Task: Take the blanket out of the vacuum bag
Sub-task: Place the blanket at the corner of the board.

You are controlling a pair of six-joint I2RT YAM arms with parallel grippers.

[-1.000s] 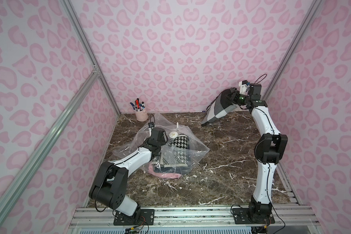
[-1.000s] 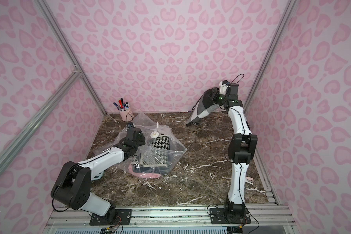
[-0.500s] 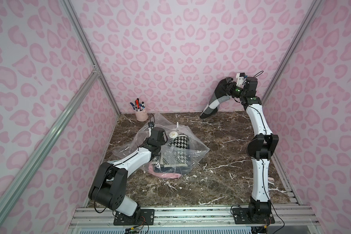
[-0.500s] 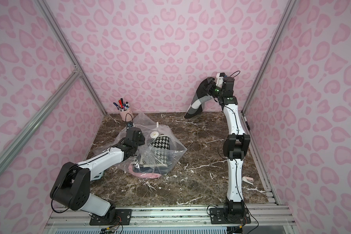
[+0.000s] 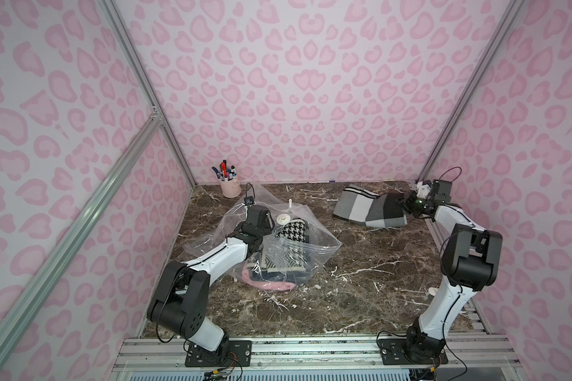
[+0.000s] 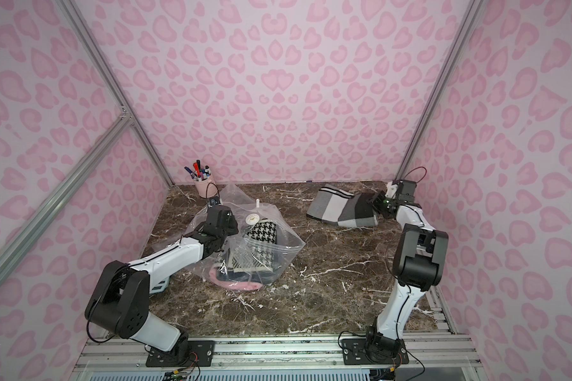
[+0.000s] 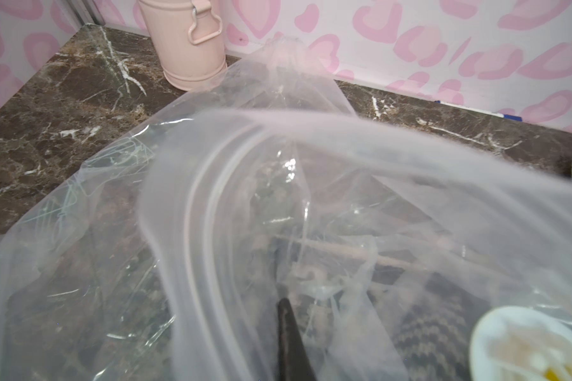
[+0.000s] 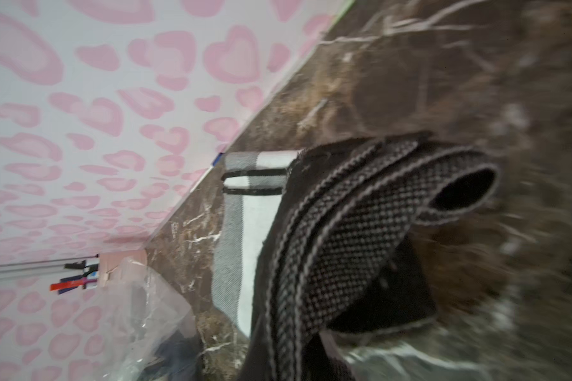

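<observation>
Clear plastic bag (image 5: 314, 250), crumpled, lies left of centre on the marble surface (image 5: 360, 297). Inside it are a houndstooth cloth (image 5: 291, 231) and, at the near end, a pink cloth (image 5: 268, 285). The white valve cap (image 5: 283, 217) sits on top. Left tool (image 7: 288, 316) is clenched, deep in bag film beside the cap; cannot tell whether it pinches any film. Blanket (image 5: 367, 211), in grey, white and black plaid, is out of the bag. It lies well apart from it, at the far right of the surface near the back wall. Right tool (image 5: 405, 206) is clamped on its dark folded end. Pen cup (image 5: 228, 188) stands in the far left corner, just behind the bag.
</observation>
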